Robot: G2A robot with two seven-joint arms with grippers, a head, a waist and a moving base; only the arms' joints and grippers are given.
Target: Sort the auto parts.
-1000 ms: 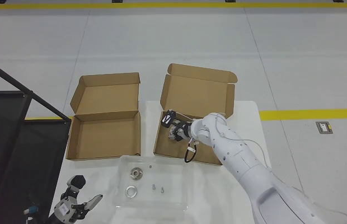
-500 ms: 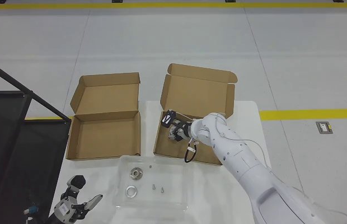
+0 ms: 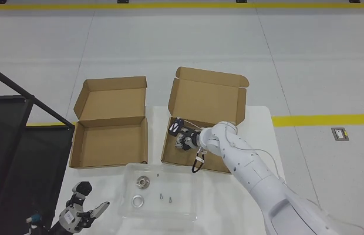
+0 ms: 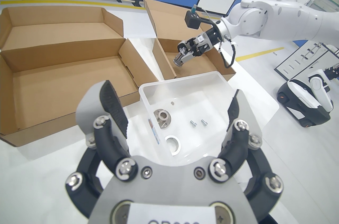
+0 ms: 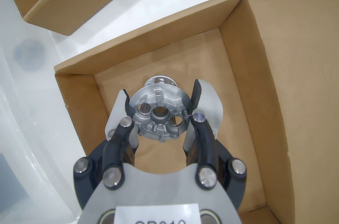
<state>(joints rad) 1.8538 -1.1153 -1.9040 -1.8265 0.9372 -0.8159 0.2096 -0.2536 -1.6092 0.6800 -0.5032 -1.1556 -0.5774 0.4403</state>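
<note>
Left gripper point(image 4: 173, 97) hangs wide open, near the clear tray point(image 4: 182, 78). The tray holds a flanged bushing point(image 4: 162, 117), a ring point(image 4: 173, 144) and two small bolts point(image 4: 198, 123). Right gripper point(image 5: 161, 92) is clamped on a metal hub point(image 5: 159, 113) over the right cardboard box point(image 5: 148, 29), near its corner.

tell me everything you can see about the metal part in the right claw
The metal part is a grey, cast-looking round flange with a central bore, several round holes around it and raised ribs on its face. A shinier cylindrical hub sticks out of its far side. The right claw is shut on it, gripping opposite edges of the flange. It is held tilted over an open cardboard box, hub end toward the box floor; whether it touches the floor is unclear.
</note>
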